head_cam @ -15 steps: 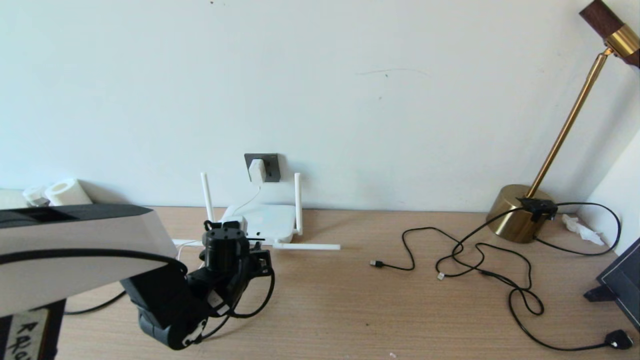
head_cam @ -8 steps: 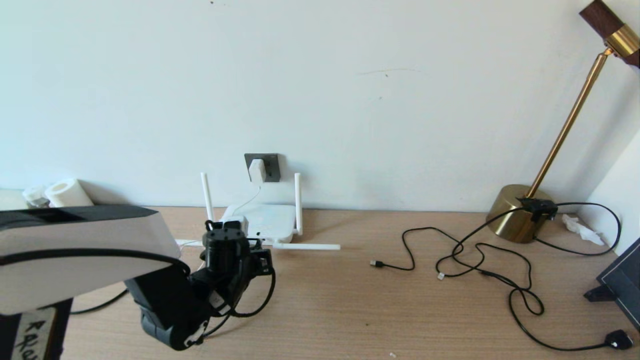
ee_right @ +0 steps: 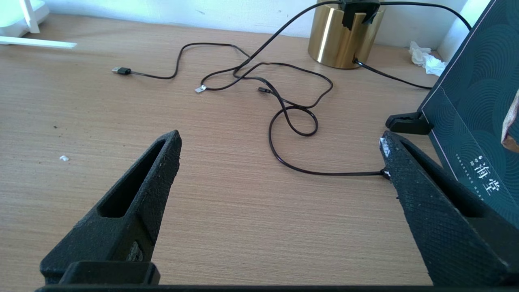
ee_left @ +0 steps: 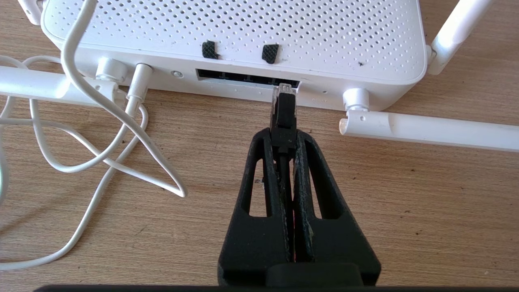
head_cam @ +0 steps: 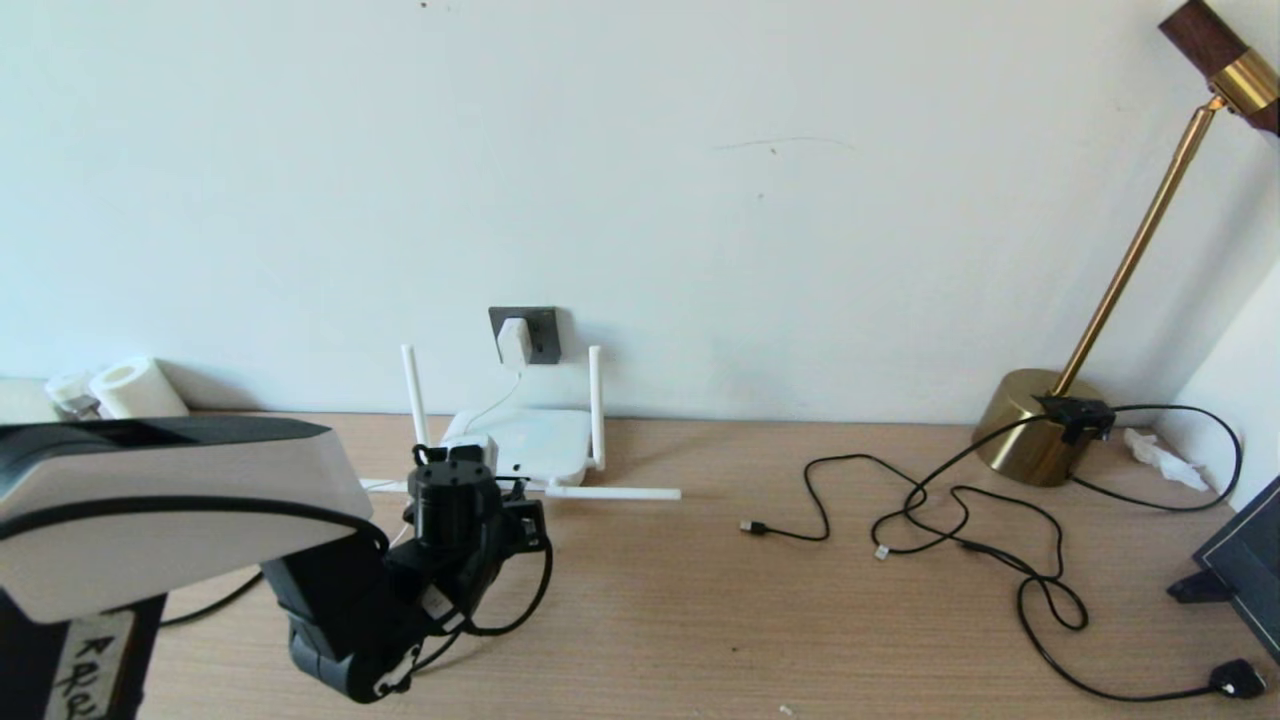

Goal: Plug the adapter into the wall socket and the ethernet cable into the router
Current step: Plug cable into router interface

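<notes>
The left gripper was clamped tight on the ethernet cable, right behind its black connector, and the clear tip of that connector sat at the mouth of the dark port strip on the near edge of the router, touching it or just entering; how deep it went could not be told. From the head camera the left arm reached in low over the wooden desk, its gripper just in front of the router, which lay against the wall with two antennas upright and two lying flat, one out to each side. Above it, the adapter was already seated in the wall socket, its thin white cord looping down and plugged into the router's near edge. Off to the right, the right gripper hung over bare desk, fingers spread wide, holding nothing. Ahead of it sprawled thin black cables leading to a brass lamp base, a crumpled tissue nearby. A dark patterned box stood beside that gripper, bearing pale Chinese characters, the last one 堂. A handwritten label on the robot's body showed scrawled marks that could not be read. Paper rolls sat at the far left.
</notes>
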Controlling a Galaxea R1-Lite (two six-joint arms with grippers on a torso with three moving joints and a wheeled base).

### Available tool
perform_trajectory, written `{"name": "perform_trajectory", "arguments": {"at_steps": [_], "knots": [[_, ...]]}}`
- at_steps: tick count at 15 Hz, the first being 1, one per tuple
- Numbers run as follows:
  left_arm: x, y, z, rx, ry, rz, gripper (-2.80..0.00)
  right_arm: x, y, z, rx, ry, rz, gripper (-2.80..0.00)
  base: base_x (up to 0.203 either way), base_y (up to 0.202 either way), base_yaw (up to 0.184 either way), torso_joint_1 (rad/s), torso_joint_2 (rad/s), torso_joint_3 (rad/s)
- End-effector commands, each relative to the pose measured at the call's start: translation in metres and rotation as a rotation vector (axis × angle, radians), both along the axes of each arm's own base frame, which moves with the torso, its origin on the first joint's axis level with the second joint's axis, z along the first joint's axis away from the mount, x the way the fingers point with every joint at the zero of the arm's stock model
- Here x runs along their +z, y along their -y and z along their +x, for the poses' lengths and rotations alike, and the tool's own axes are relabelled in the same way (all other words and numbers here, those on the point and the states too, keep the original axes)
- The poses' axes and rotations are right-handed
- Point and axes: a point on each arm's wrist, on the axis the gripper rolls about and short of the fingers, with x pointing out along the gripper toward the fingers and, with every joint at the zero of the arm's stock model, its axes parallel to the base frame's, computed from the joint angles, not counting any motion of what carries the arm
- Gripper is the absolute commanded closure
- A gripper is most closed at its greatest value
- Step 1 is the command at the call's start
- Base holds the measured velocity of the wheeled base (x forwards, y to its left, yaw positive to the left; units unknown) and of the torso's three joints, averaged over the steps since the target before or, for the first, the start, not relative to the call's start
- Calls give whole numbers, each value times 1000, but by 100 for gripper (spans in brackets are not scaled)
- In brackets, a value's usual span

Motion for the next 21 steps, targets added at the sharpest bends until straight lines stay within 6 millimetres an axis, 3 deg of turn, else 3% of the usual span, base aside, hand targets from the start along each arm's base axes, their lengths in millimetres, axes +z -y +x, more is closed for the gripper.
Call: {"name": "perform_trajectory", "arguments": {"at_steps": [1, 21], "knots": [[0, 0, 0, 2, 4, -1, 0, 0, 0, 0, 1, -2, -1, -280, 0, 0, 0, 0, 0, 0], [0, 1, 2, -2, 12, 0, 0, 0, 0, 0, 1, -2, -1, -280, 0, 0, 0, 0, 0, 0]]}}
